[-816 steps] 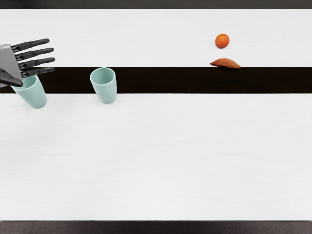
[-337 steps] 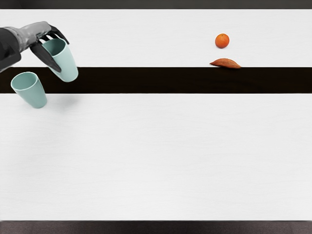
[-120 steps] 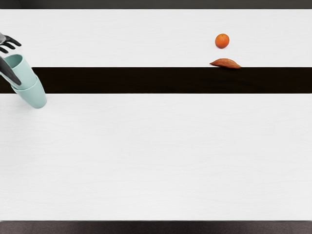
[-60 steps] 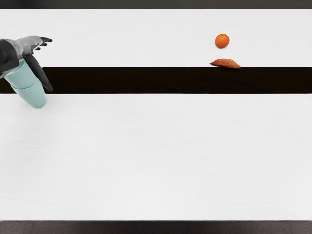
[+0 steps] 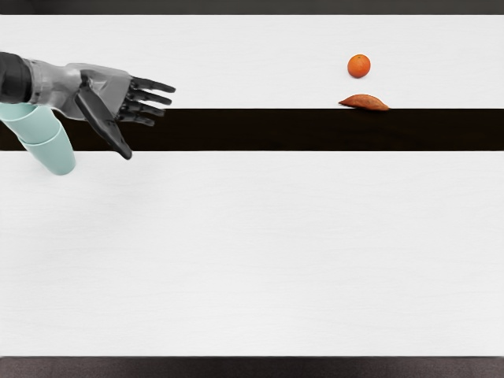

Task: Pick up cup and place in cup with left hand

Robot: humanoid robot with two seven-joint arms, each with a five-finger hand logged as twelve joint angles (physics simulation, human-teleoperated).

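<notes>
My left hand (image 5: 147, 122) is open, its fingers spread and pointing right, with nothing held. It hangs over the dark stripe, up and to the right of two stacked pale green cups. The upper cup (image 5: 30, 123) sits nested inside the lower cup (image 5: 53, 155) at the table's left side. My forearm and wrist cover the upper cup's rim. The right hand is out of the picture.
An orange (image 5: 359, 66) lies on the white table (image 5: 260, 252) at the back right. A reddish-brown sweet potato (image 5: 365, 102) lies just in front of it, at the dark stripe's back edge.
The left hand carried the second cup left and it went into the first cup. The hand then let go and moved off to the right, with its fingers spread.
</notes>
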